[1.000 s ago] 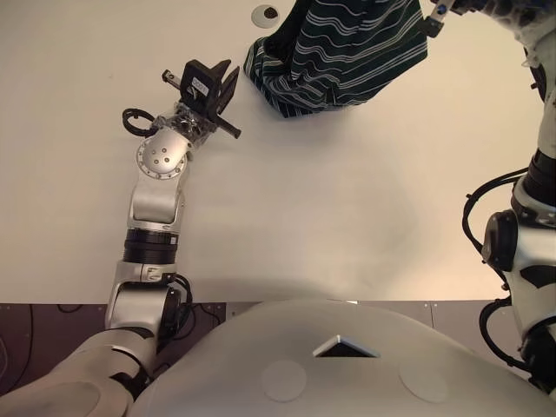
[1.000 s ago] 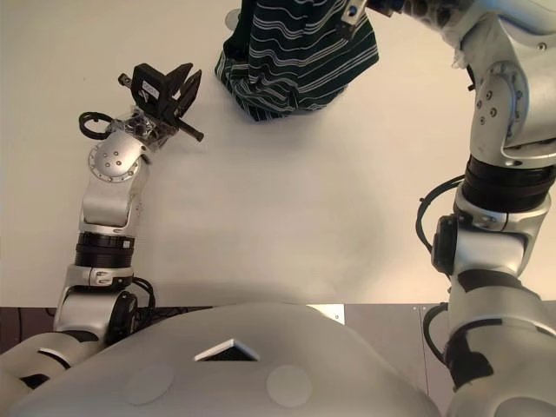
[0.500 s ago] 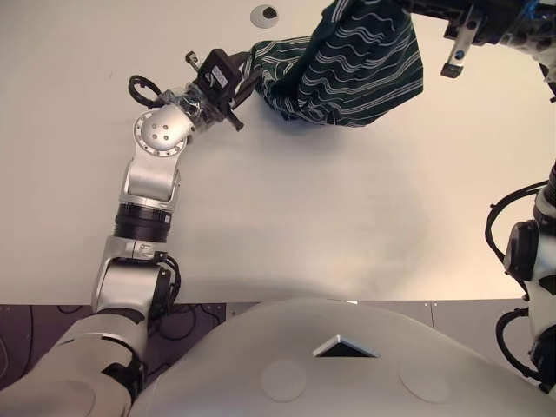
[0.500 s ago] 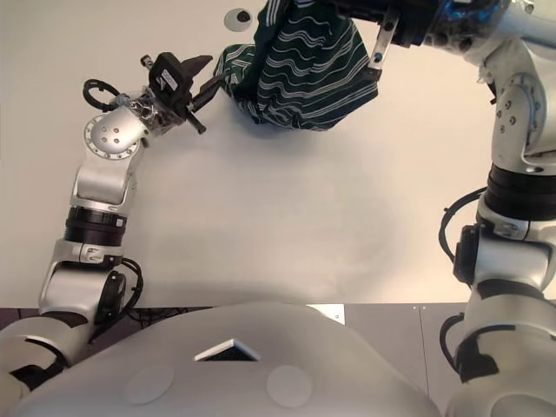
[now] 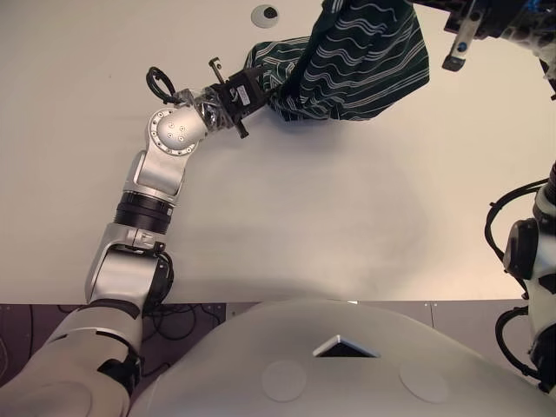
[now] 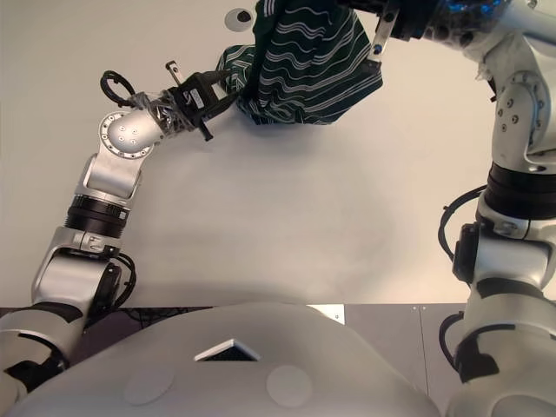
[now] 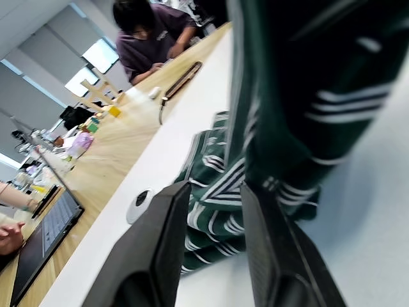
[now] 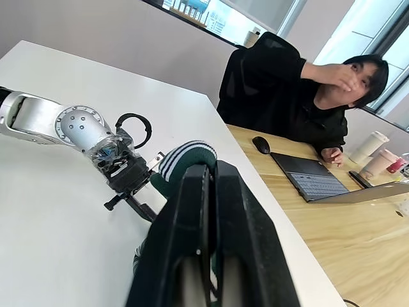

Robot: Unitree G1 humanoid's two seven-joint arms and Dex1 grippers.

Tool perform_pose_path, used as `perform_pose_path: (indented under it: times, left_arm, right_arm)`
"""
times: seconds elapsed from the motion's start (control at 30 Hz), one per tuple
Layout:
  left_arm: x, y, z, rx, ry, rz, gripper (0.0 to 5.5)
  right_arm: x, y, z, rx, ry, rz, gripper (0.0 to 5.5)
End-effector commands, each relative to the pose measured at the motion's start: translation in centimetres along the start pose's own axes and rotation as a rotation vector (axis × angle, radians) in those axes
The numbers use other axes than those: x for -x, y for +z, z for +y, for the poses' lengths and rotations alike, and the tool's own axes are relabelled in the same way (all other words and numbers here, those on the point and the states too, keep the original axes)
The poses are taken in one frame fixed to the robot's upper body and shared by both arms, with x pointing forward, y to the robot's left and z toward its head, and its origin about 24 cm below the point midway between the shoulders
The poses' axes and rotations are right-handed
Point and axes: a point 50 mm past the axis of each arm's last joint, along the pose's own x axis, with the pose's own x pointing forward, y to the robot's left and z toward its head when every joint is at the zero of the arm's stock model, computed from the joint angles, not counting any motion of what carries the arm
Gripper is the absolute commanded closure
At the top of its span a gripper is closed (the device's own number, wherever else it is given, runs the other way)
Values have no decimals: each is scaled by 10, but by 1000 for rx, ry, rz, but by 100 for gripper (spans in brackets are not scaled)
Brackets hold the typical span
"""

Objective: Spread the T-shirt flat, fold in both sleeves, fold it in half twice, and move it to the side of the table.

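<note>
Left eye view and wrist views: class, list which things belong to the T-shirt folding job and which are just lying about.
Belong to the job:
T-shirt
left gripper
right gripper
white table

Just lying about:
round cable port in the white table
laptop, mouse and cups on the wooden table alongside

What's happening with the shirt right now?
The right pincer is shut on the dark striped T-shirt, holding it bunched and partly lifted at the far side of the table, with its lower folds resting on the surface. The left pincer, open, is at the T-shirt's lower left edge with fabric in its opening, not clamped. The T-shirt is not yet spread flat and no fold has been made.
</note>
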Motion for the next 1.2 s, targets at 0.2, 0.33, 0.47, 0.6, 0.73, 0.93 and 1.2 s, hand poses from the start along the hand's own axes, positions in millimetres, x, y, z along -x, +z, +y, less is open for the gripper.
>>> perform_pose_path:
  times: [0.2,0.33,0.47,0.6,0.73,0.93,1.2]
  left_arm:
    - [9,-3,-4,-80,-70,38,411]
    - [6,1,-2,-63,-39,14,411]
    - [3,2,-5,-67,-49,12,411]
    - [0,6,-2,-63,-22,-11,411]
    - [-6,7,-7,-100,-91,-8,463]
    - [-5,3,-7,-137,-179,28,548]
    - [18,12,128,105,363,25,548]
  right_arm:
    - [-2,-4,2,4,-7,11,550]
    - [-3,-5,5,3,0,12,550]
    - [-4,-6,6,4,9,20,550]
    - [-4,-7,9,3,18,20,550]
    - [-6,-9,10,0,21,25,550]
    - [-6,-10,9,-3,-1,20,550]
    - [7,-39,-44,-73,-347,59,550]
